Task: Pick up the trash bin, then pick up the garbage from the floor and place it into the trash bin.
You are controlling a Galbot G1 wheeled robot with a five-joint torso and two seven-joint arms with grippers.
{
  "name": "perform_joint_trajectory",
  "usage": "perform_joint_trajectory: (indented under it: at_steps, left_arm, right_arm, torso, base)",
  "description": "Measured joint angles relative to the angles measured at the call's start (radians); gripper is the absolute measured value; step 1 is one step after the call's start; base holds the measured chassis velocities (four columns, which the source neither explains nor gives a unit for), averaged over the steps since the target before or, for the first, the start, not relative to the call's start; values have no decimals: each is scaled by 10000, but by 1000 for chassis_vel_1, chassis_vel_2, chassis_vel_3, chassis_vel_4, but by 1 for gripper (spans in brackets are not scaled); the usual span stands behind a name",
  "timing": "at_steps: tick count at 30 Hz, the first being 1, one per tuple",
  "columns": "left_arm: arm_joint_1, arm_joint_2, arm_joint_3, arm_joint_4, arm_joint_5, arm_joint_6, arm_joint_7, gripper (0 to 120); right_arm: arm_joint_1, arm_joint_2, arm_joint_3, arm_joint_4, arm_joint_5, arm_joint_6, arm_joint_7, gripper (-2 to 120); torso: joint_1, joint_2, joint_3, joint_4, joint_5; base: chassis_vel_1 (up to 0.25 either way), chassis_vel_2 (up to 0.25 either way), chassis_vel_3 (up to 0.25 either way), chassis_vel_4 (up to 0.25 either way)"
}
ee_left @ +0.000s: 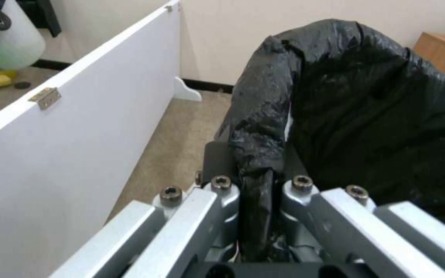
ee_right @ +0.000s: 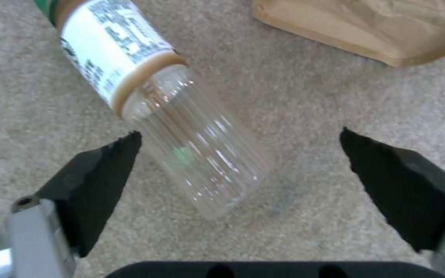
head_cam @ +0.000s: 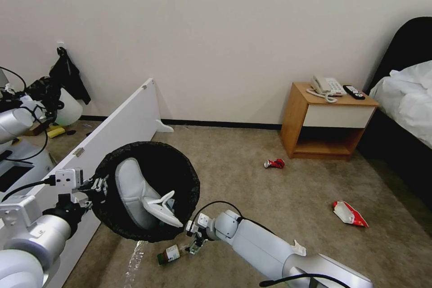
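Right gripper (ee_right: 238, 170) fingers (ee_right: 99, 181) spread around small bottle (ee_right: 181, 127) on floor (ee_right: 310, 116), could roll away at closing; at ten o'clock, left gripper (ee_left: 256, 200) clamped on trash bin (head_cam: 148, 189) rim, slippers (head_cam: 144, 195) inside.

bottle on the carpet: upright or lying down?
Lying down: the bottle rests on its side on the floor, between the open right claw.
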Motion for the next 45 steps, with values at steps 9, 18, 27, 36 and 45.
perform_joint_trajectory:
  at_steps: [9, 18, 27, 36, 45]
  left_arm:
    - [-11, -12, 34, -5, 9, -2, -2, 4]
    - [-6, -52, 56, -21, 31, -2, -8, 4]
    - [-25, -67, 89, -29, 40, -4, -17, 4]
    - [-14, -45, 68, -38, 24, -3, -16, 4]
    - [-8, -49, 44, -46, 7, -3, -16, 4]
  right_arm:
    - [35, 402, 215, -496, -4, -138, -192, 62]
    - [93, 462, 369, -673, 140, -378, -268, 29]
    - [153, 415, 463, -725, 153, -371, -288, 1]
    - [159, 438, 532, -768, 172, -381, -278, 0]
    - [127, 237, 520, -555, 338, -407, -265, 0]
  torso:
    - [0, 0, 0, 0, 0]
    - [0, 0, -1, 0, 0]
    - [0, 0, -1, 1, 2]
    - [0, 1, 0, 0, 0]
    - [0, 0, 0, 0, 0]
  base:
    - [0, 0, 0, 0]
    - [0, 0, 0, 0]
    - [0, 0, 0, 0]
    - [0, 0, 0, 0]
    - [0, 0, 0, 0]
